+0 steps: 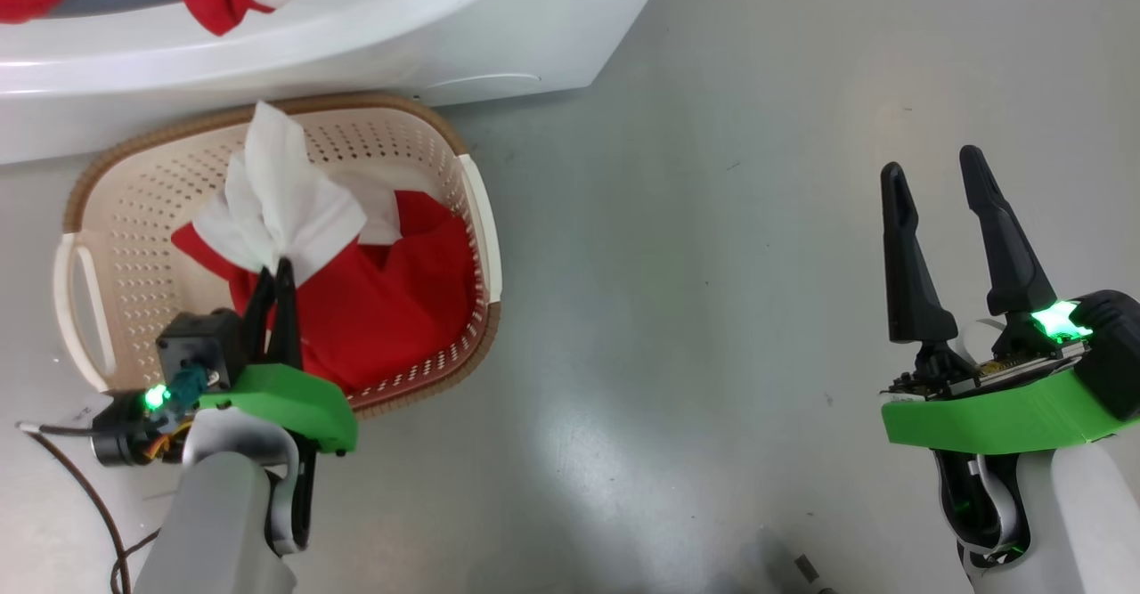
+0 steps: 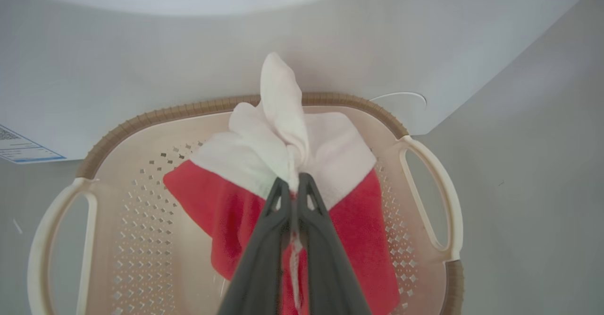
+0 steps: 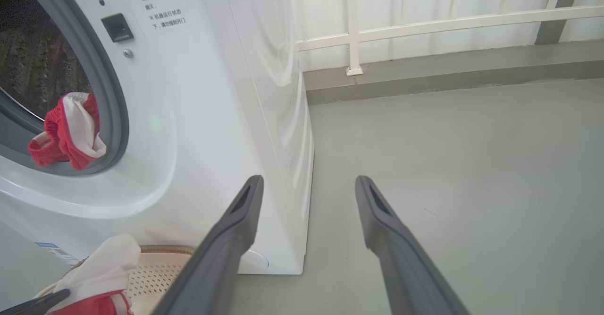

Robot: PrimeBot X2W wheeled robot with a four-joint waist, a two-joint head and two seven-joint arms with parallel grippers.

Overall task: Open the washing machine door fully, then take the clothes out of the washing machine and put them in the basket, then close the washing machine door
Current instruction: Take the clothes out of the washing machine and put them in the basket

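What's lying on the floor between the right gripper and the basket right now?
Nothing. In the head view, the stretch is bare: plain grey floor runs from the basket across to the open right gripper.

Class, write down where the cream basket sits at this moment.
In the head view the basket sits on the floor at the robot's left, close before the washing machine, under the left gripper, which grips the clothes.

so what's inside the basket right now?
One red garment with a white end, pinched there by the left hand. Bare basket floor shows beside it; floor under the fabric is hidden.
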